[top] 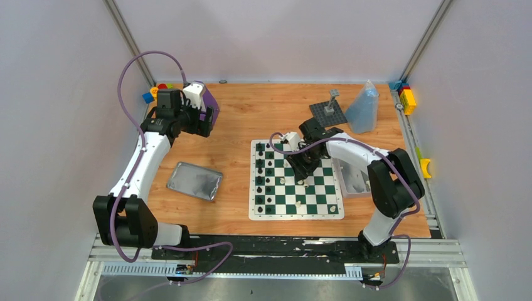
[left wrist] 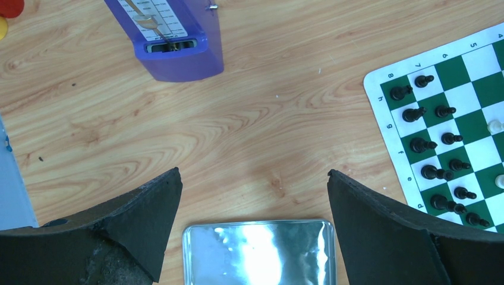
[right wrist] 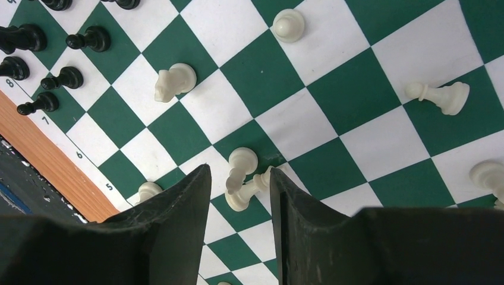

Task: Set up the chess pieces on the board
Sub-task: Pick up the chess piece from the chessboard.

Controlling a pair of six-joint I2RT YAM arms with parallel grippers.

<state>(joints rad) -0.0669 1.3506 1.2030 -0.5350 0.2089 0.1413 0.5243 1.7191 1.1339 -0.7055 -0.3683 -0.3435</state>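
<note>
Right gripper [right wrist: 241, 172] half-spread around two white chess pieces [right wrist: 243, 193], left gripper [left wrist: 252, 173] spread wide.

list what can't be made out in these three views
- Top external: the board squares under the right arm, hidden by it.
- Top external: black chess pieces, too small to tell types.
- Right wrist: whether the right fingers grip the two white pieces between them; the tips cover the contact.
- Left wrist: the metal tin, near part cut off by the lower edge.
</note>
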